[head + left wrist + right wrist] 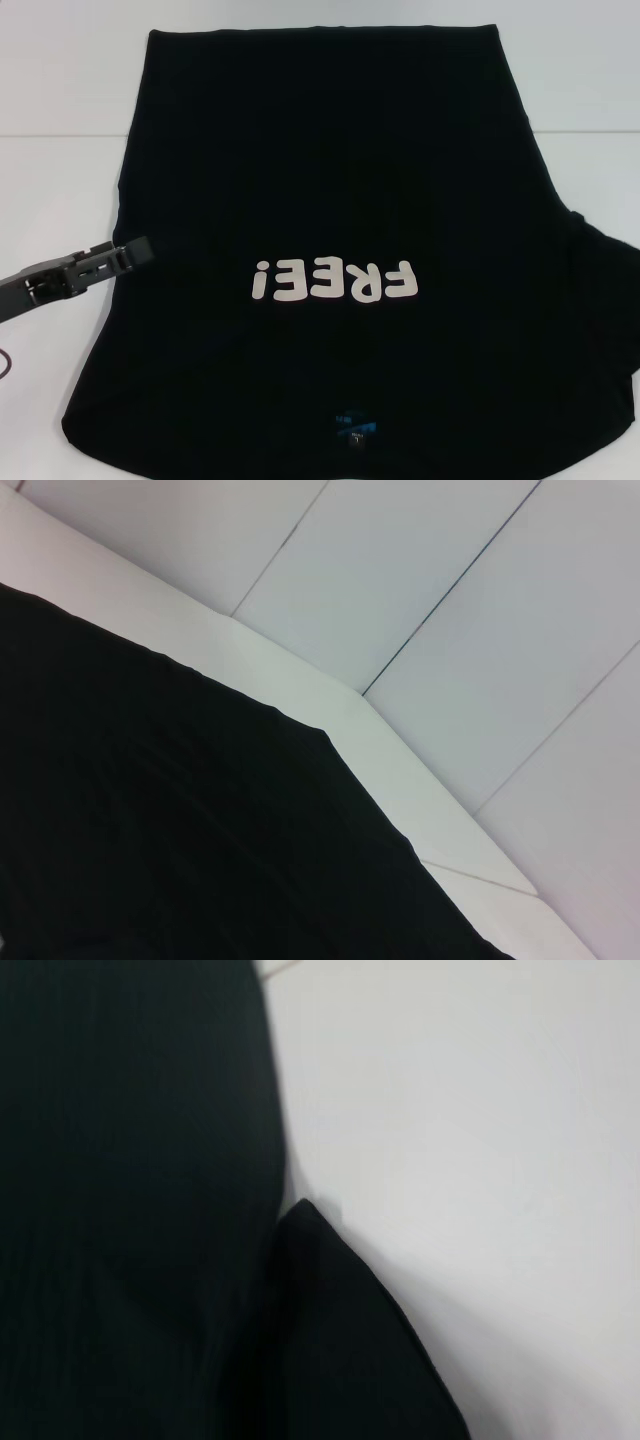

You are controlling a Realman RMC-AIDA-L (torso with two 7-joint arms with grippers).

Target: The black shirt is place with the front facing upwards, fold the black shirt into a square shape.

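Note:
The black shirt (330,180) lies flat on the white table (60,190), front up. Its whitish letters "FREE!" (333,281) read upside down and its small blue neck label (352,417) is at the near edge. The left sleeve is not visible; the right sleeve (610,260) sticks out. My left gripper (138,250) reaches in from the left and its tip is over the shirt's left edge. The left wrist view shows the shirt (170,820) and the table (300,680). The right wrist view shows the shirt's side (130,1160) and a sleeve corner (340,1340). My right gripper is out of view.
The white table (480,1160) extends on both sides of the shirt and beyond its far hem. A seam line crosses the table on the left (60,135). White wall panels (450,610) rise behind the table's far edge.

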